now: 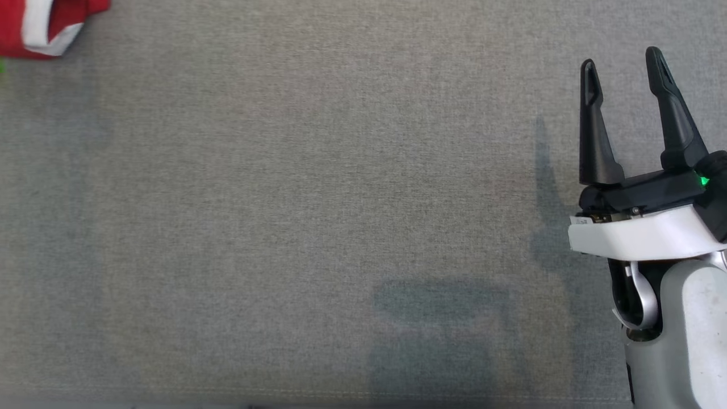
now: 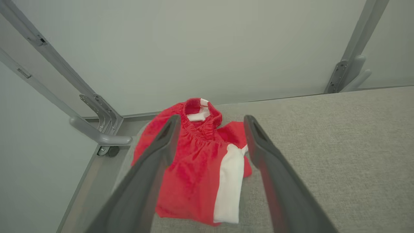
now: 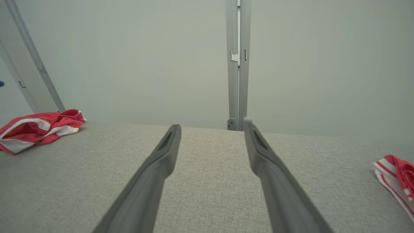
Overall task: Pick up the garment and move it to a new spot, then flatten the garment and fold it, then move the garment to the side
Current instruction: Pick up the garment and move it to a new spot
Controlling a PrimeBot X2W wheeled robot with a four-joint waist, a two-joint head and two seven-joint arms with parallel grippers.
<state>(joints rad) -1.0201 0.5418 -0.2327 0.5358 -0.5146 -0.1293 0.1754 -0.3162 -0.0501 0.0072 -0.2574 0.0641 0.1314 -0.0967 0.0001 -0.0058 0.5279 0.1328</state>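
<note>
— How do the jaws stand on the left gripper (image 2: 212,117)?

— Released. In its wrist view the two dark fingers are spread wide and grip nothing. They point down at a slant towards the red shorts (image 2: 190,168), which show in the gap between them. I cannot tell whether the tips touch the cloth.

— And the right gripper (image 1: 620,57)?

— Also released, with the fingers well apart. In the head view it sits at the upper right and its fingers point up the picture. Behind them come a black base with a green light (image 1: 703,180), a white wrist band and the pale forearm (image 1: 681,341), which rises from the bottom edge. Its shadow falls to its left on the grey fabric table top (image 1: 284,199).

— Where are the shorts?

— They lie crumpled at the table's far left corner, elastic waistband away from the left gripper and white side stripe facing up. They are just beside a grey metal frame handle (image 2: 97,137) and well apart from the right gripper.

— Anything else on the table?

— A red-and-white striped cloth (image 3: 396,176) at the right edge of the right wrist view, and an upright metal post (image 3: 238,64) against the pale wall.
</note>
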